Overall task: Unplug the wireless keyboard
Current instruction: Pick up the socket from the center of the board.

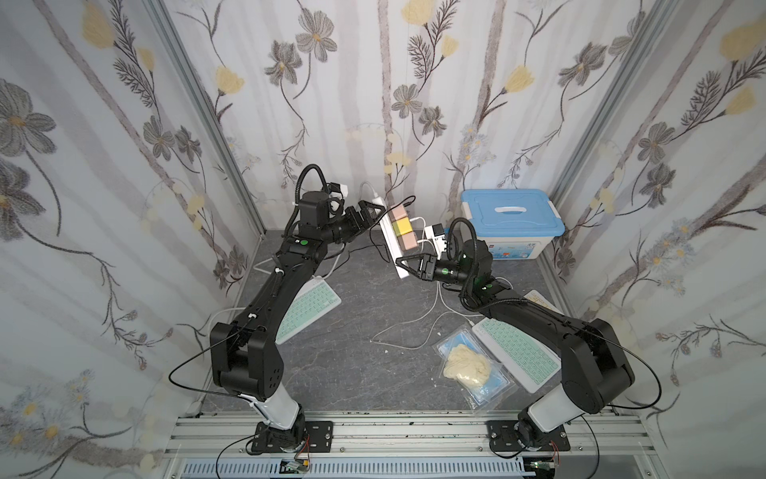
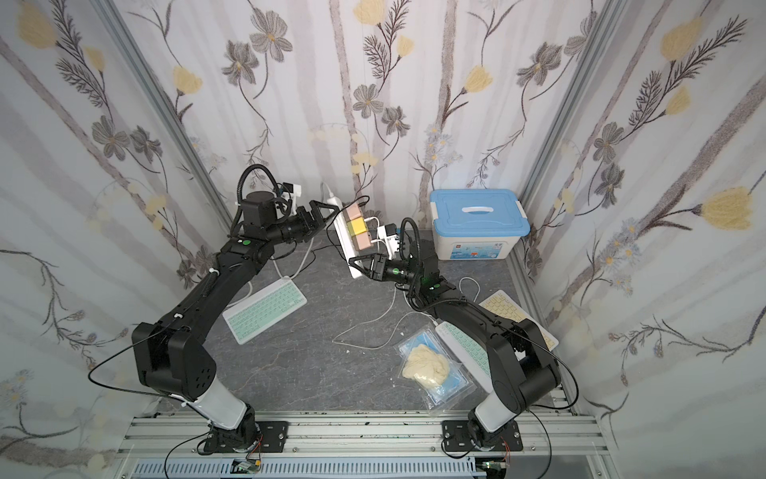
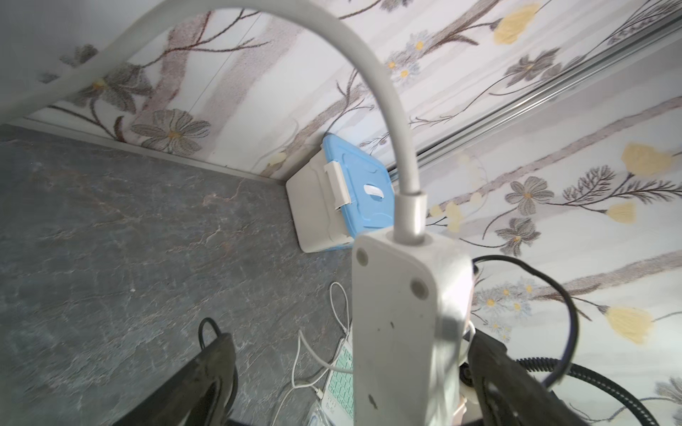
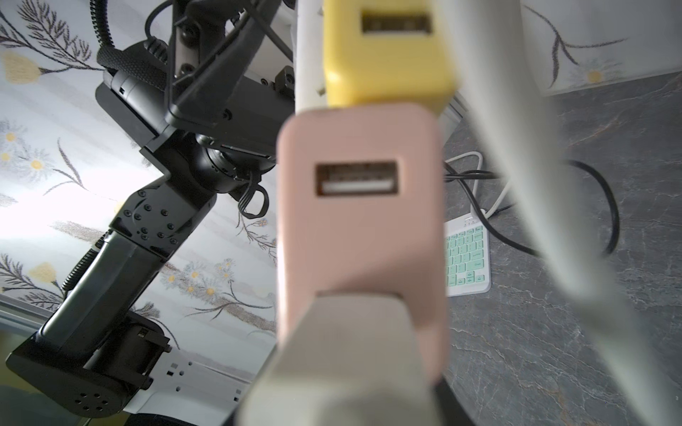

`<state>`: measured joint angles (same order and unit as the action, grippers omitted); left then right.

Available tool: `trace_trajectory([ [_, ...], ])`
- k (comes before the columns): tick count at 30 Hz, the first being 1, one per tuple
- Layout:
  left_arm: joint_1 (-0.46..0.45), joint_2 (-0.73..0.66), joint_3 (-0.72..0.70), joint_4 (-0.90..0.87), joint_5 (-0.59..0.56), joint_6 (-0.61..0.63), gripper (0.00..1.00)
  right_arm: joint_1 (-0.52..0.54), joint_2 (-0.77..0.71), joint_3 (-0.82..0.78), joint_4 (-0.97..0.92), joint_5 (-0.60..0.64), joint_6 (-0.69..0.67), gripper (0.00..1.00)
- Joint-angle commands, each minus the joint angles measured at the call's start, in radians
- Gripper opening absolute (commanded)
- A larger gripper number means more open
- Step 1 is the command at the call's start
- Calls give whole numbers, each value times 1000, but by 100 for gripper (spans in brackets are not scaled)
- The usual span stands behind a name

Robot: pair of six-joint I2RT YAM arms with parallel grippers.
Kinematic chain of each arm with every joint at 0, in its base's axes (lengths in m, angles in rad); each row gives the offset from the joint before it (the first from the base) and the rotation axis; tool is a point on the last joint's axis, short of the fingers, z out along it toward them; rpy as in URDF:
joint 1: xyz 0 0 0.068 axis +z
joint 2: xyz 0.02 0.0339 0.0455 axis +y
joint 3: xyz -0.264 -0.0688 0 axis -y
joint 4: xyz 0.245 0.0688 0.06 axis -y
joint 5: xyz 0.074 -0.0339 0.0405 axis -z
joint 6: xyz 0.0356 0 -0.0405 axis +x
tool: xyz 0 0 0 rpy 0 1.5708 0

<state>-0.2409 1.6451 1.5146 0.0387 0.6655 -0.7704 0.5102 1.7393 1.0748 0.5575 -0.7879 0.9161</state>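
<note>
Left end effector (image 1: 373,215) stands released at the upper end of the white power strip (image 1: 389,238). In the left wrist view its fingers (image 3: 210,365) are wide apart with the strip between them, and one of them is clearly not touching it. Right end effector (image 1: 402,267) is clenched on the lower end of the strip, which hangs tilted above the bench (image 1: 356,365). In the right wrist view the USB port of the pink adapter (image 4: 358,206) is empty, and the port of the yellow adapter (image 4: 387,55) behind it also looks empty. One green keyboard (image 1: 311,307) lies beside the left arm. A second green keyboard (image 1: 518,352) lies partly under the right arm, and a white cable (image 1: 414,327) lies loose on the bench near it. Which keyboard is the one meant, I cannot tell.
</note>
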Motion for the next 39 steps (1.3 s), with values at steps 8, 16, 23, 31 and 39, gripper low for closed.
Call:
trace_trajectory([
  [8,2,84,-12,447,80,-189,100,-1,-11,19,221,-82,68,0],
  [16,-7,116,-37,585,71,-271,98,-5,5,25,261,-97,119,0],
  [23,-8,119,-44,623,63,-297,73,-7,19,19,278,-103,145,0],
  [31,-8,117,-43,601,66,-305,33,-6,32,22,297,-103,168,0],
  [39,-11,110,-10,531,73,-264,0,-6,35,33,218,-68,114,0],
])
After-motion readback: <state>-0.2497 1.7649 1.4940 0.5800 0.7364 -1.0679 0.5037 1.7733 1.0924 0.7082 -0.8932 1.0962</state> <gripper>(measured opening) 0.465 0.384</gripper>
